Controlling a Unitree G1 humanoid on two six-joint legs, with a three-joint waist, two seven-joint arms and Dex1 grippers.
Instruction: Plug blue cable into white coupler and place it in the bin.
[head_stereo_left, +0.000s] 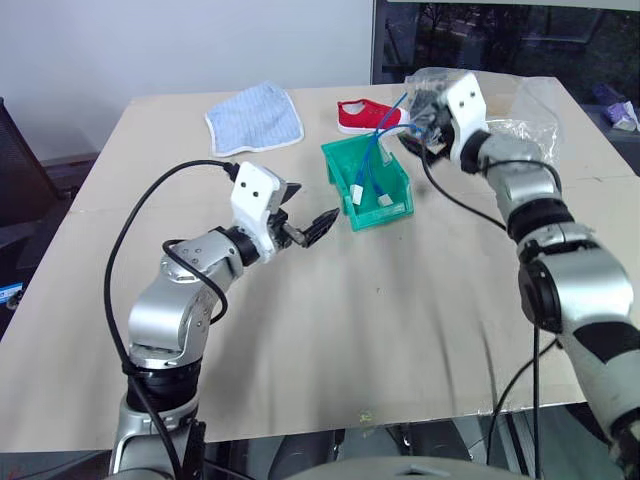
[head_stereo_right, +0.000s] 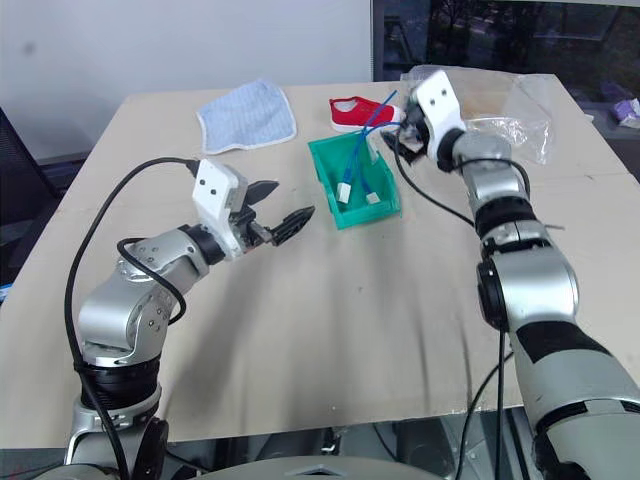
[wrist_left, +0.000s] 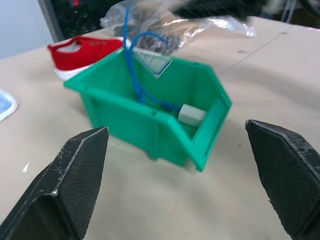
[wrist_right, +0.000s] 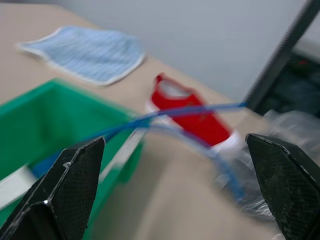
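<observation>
The green bin (head_stereo_left: 338, 178) stands mid-table, lower front lip facing me. Inside it lies the blue cable (head_stereo_left: 372, 160), and a loop of it rises over the back rim toward my right gripper (head_stereo_left: 412, 128). The white coupler (head_stereo_left: 385, 200) rests on the bin floor by the front lip, on the cable's end. My right gripper hovers open just behind the bin's right corner; in the right wrist view the cable (wrist_right: 190, 111) crosses untouched between the spread fingers. Open and holding nothing, my left gripper (head_stereo_left: 318, 200) is level just left of the bin (wrist_left: 125, 115).
A red shoe (head_stereo_left: 365, 115) lies right behind the bin. A blue striped cloth (head_stereo_left: 255, 118) sits at the back left. Crumpled clear plastic bags (head_stereo_left: 520, 115) fill the back right corner beside my right arm. Bare tabletop stretches in front of the bin.
</observation>
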